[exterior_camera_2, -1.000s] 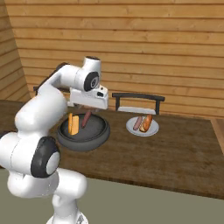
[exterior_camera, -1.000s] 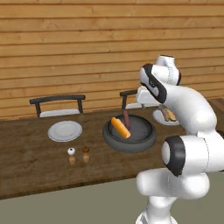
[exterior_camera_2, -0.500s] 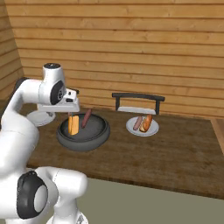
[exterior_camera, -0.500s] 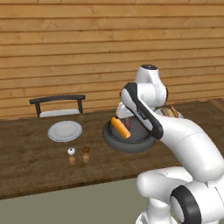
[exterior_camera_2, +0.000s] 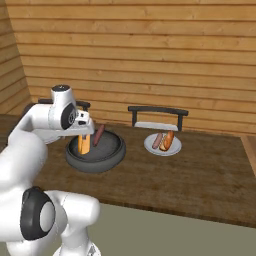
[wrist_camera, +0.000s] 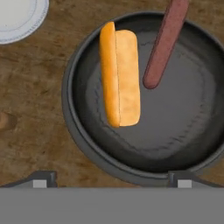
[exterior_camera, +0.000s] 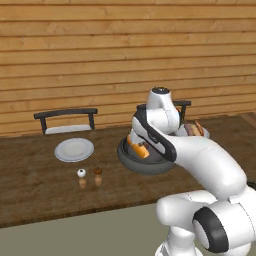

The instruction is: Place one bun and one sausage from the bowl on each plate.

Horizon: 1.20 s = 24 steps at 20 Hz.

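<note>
The gripper (wrist_camera: 109, 180) hangs over the dark bowl (wrist_camera: 78, 131), jaws spread wide and holding nothing. Inside the bowl lie a bun (wrist_camera: 120, 74) and, at its two o'clock, a sausage (wrist_camera: 164, 41), apart from it. In the left base view an empty plate (exterior_camera: 74, 149) sits at the bowl's nine o'clock; a filled plate (exterior_camera_2: 162, 145) stands at three o'clock on the table (exterior_camera_2: 210, 175).

The bowl (wrist_camera: 83, 144) looked like matt dark metal with a faintly mottled floor, and the table (wrist_camera: 30, 131) was rough-grained brown wood. The bun (wrist_camera: 120, 74) had a smooth, soft-looking crust, the sausage (wrist_camera: 164, 43) a dull, even skin, and the plate (wrist_camera: 19, 17) was plain, matt pale grey.
</note>
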Available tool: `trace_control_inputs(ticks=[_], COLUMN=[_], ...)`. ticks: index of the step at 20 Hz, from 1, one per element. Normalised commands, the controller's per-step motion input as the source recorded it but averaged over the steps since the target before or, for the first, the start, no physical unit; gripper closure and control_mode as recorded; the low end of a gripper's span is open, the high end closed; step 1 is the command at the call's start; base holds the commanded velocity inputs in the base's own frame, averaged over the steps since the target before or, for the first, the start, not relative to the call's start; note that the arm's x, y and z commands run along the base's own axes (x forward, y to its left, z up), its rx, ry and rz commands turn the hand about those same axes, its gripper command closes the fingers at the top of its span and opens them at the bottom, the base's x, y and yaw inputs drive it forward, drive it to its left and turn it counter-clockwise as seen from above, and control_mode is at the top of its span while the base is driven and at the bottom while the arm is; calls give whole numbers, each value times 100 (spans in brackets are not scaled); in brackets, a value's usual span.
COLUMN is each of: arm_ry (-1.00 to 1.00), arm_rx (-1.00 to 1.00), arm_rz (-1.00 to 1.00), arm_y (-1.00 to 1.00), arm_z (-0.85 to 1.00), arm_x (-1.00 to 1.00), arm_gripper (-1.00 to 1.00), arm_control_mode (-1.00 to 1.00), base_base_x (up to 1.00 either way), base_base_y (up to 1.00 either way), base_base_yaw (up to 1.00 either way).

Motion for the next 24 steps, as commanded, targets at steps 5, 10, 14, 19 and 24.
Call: trace_control_inputs(ticks=[5, 10, 14, 19, 24], arm_ry=[0, 0, 0, 0, 0], arm_rx=[-5, 0, 0, 0, 0], arm_rz=[-5, -3, 0, 0, 0], arm_y=[19, 2, 0, 0, 0], arm_z=[-31, -24, -26, -29, -26], arm_x=[37, 33, 19, 13, 7], arm_gripper=[-100, -100, -100, -100, -100], arm_control_mode=[-100, -100, -100, -100, -100], base_base_x=[0, 0, 0, 0, 0], base_base_y=[0, 0, 0, 0, 0], base_base_yaw=[0, 0, 0, 0, 0])
